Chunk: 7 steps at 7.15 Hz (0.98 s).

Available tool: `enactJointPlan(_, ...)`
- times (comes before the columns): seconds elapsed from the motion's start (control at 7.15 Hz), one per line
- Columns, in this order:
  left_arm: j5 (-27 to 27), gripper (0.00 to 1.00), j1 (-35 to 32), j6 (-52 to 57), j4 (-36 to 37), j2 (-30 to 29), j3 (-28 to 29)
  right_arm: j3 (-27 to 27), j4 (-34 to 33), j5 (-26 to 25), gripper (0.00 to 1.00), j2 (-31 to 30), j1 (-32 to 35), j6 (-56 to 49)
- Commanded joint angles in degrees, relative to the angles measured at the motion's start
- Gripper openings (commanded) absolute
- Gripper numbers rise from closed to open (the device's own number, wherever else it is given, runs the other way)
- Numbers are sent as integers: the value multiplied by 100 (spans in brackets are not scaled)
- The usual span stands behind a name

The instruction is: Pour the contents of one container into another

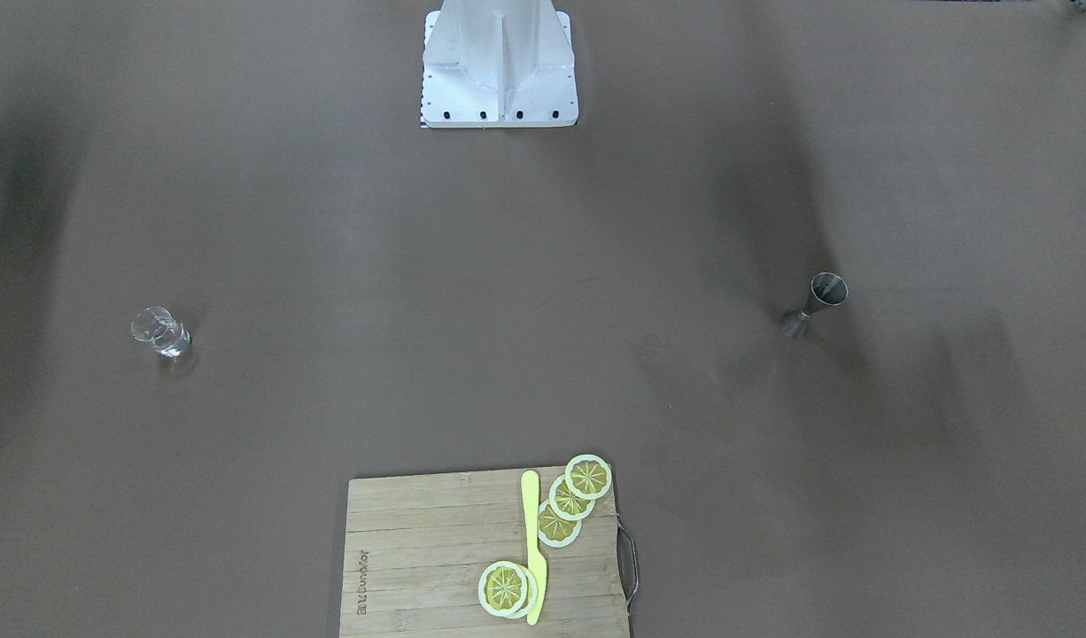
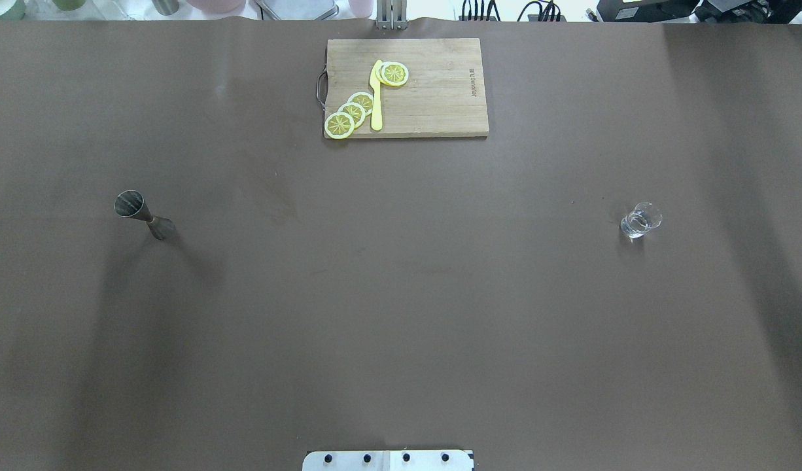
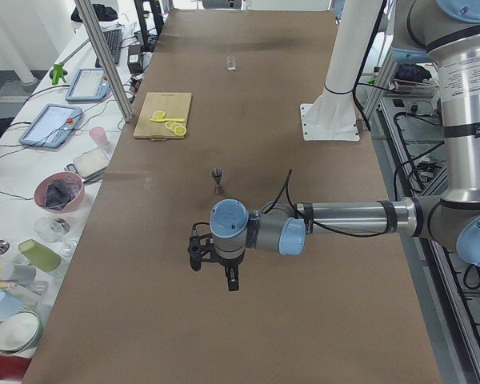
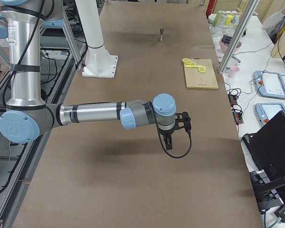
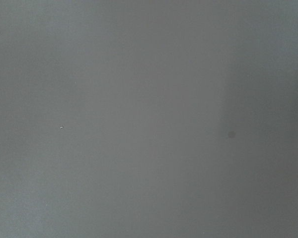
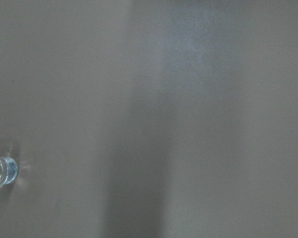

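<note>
Since each gripper shows only in a side view, I cannot tell whether either is spread or closed. The left gripper (image 3: 230, 282) hangs fingers-down over bare table, and the right gripper (image 4: 167, 143) hangs the same way at the other end. Neither touches anything. The left wrist camera sees only the brown surface. The right wrist camera catches the clear drinking glass (image 6: 2, 170) at its lower left edge, so that arm is near the glass but not over it.

The glass (image 2: 640, 220) stands upright on the robot's right half of the table (image 2: 401, 307), and the steel jigger (image 2: 144, 214) stands upright on the left half, well apart from it. I cannot make out whether the glass holds anything.

At the far edge, between the two, lies a wooden cutting board (image 2: 440, 98) with lemon slices (image 2: 352, 112) and a yellow knife (image 2: 376, 98). It plays no part here.

By my reading the task is at its very start: nothing is grasped and no pour has begun. The next move calls for the right arm to centre its fingers around the glass and close on the wall. The glass then has to be carried level across to the jigger, whose narrow mouth will need a careful, slow tilt
</note>
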Motion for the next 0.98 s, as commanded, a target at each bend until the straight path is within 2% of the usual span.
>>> enactJointPlan(0.0,-2,99,-5,0,0,0,-2,-2,547,137,100,-6,-67,-2)
enactJointPlan(0.14,-2,99,-5,0,0,0,7,16,610,190,100,3,-154,-10)
enactJointPlan(0.84,-2,99,-5,0,0,0,-19,454,689,1261,100,-50,-313,-10)
